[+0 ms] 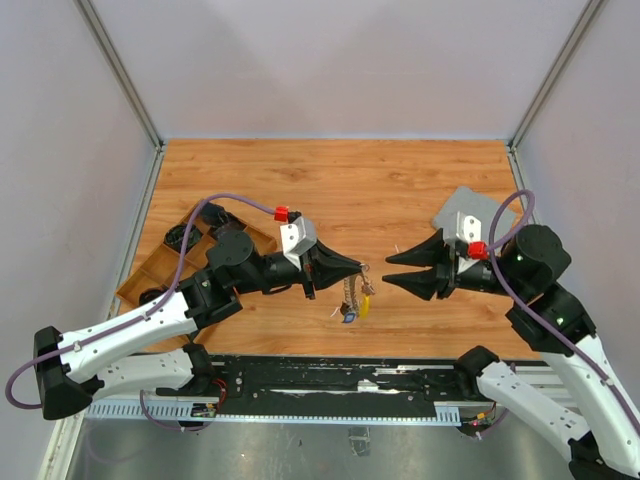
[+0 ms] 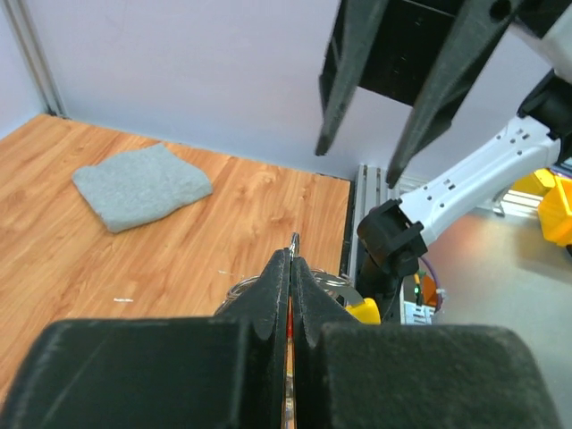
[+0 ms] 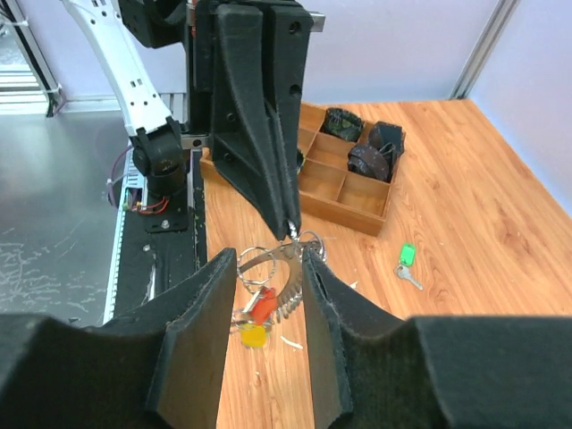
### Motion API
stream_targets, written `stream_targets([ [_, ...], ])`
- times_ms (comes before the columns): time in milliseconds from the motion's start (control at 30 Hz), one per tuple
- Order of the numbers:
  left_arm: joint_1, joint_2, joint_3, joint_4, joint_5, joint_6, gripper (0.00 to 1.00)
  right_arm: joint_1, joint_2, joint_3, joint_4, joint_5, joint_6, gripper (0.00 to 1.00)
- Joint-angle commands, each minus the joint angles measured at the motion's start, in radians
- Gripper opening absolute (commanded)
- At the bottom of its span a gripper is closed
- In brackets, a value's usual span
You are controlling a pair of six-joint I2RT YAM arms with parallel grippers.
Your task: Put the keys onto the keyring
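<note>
Black cable rail runs along the near edge; beyond it, pale walls close in a wooden surface. A compartment tray stands at its left and a grey cloth lies at its right. Above the middle, the left claw is pressed together, pinching the keyring, which hangs with red, yellow and blue keys. The right claw is spread just beside it. One green key lies loose on the wood.

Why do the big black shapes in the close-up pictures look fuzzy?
Left wrist view: the left gripper sits too near the lens to focus, while the grey cloth behind is sharper. Right wrist view: the right gripper blurs likewise, while the green key is crisp. Top view: even light.
</note>
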Motion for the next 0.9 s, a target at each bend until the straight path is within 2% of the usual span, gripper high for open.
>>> stream_targets([
  [0, 0.005, -0.007, 0.051, -0.017, 0.046, 0.061, 0.00, -0.003, 0.078, 0.092, -0.127, -0.022, -0.120, 0.37],
  [100, 0.007, -0.002, 0.068, -0.054, 0.048, 0.084, 0.01, -0.002, 0.126, 0.157, -0.226, -0.046, -0.172, 0.38],
  [233, 0.006, 0.006, 0.084, -0.075, 0.058, 0.104, 0.00, 0.023, 0.150, 0.168, -0.262, -0.017, -0.205, 0.39],
  [433, 0.005, 0.015, 0.097, -0.087, 0.069, 0.113, 0.00, 0.165, 0.197, 0.202, -0.347, 0.117, -0.275, 0.38],
  [867, 0.005, 0.015, 0.108, -0.126, 0.125, 0.137, 0.01, 0.193, 0.215, 0.218, -0.330, 0.160, -0.274, 0.33],
])
